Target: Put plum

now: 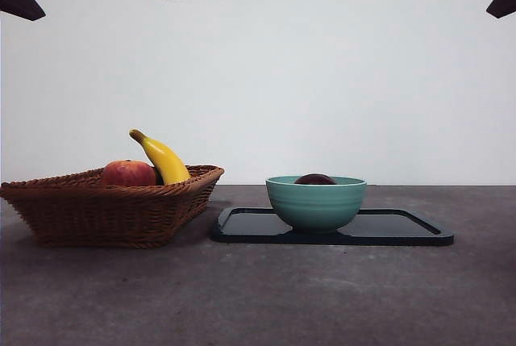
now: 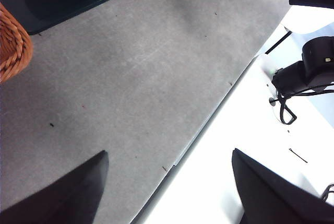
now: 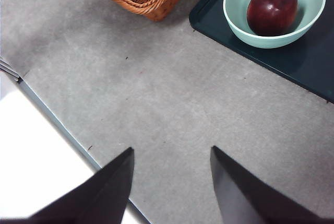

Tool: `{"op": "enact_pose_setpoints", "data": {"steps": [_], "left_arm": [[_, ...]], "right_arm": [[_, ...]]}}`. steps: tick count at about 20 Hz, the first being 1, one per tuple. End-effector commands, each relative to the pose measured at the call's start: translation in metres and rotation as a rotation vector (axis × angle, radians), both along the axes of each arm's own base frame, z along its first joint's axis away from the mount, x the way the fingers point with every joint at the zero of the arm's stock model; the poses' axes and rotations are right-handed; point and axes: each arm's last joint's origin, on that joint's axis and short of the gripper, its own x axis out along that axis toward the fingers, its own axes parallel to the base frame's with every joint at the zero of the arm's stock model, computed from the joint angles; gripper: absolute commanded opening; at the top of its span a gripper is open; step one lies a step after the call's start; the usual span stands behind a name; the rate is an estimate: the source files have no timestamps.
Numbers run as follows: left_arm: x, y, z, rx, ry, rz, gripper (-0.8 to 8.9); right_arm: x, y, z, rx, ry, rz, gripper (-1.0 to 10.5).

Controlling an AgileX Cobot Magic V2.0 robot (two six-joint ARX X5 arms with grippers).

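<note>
The dark maroon plum lies inside the teal bowl; in the front view only the plum's top peeks over the bowl's rim. The bowl stands on a black tray. Both arms wait high and away from the fruit. My left gripper is open above the table's near edge, holding nothing. Over bare table, my right gripper is open and empty. In the front view they show only as black tips at the top corners.
A wicker basket at the left holds a red-orange fruit and a yellow banana. The grey table surface stretches in front. The table's edge borders a white surface carrying a black device.
</note>
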Motion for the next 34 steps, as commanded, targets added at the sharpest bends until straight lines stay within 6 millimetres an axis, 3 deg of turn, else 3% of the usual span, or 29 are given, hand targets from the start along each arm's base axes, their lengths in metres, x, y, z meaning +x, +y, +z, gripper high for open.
{"op": "enact_pose_setpoints", "data": {"steps": [1, 10, 14, 17, 25, 29, 34], "left_arm": [[0.001, -0.001, 0.003, -0.007, -0.016, -0.013, 3.74], [0.008, -0.005, 0.010, -0.065, -0.060, 0.029, 3.74], [0.020, -0.017, 0.021, -0.150, -0.126, 0.079, 3.74], [0.036, -0.030, 0.027, -0.111, -0.151, 0.150, 3.75], [0.109, -0.093, 0.061, -0.033, -0.190, 0.181, 3.74], [0.145, -0.130, 0.053, 0.027, -0.203, 0.187, 3.74], [0.178, -0.172, 0.025, 0.096, -0.192, 0.171, 3.74]], "right_arm": [[0.001, 0.002, 0.001, 0.002, -0.011, 0.013, 2.3], [0.001, 0.002, 0.001, 0.002, -0.011, 0.013, 2.3], [0.001, 0.002, 0.001, 0.002, -0.011, 0.013, 2.3], [0.001, 0.002, 0.001, 0.004, -0.010, 0.016, 2.3], [0.001, 0.002, 0.001, 0.007, -0.006, 0.019, 2.3], [-0.001, 0.001, 0.002, 0.010, -0.011, 0.018, 2.3], [-0.005, -0.001, 0.003, 0.016, -0.017, 0.016, 2.3]]}}
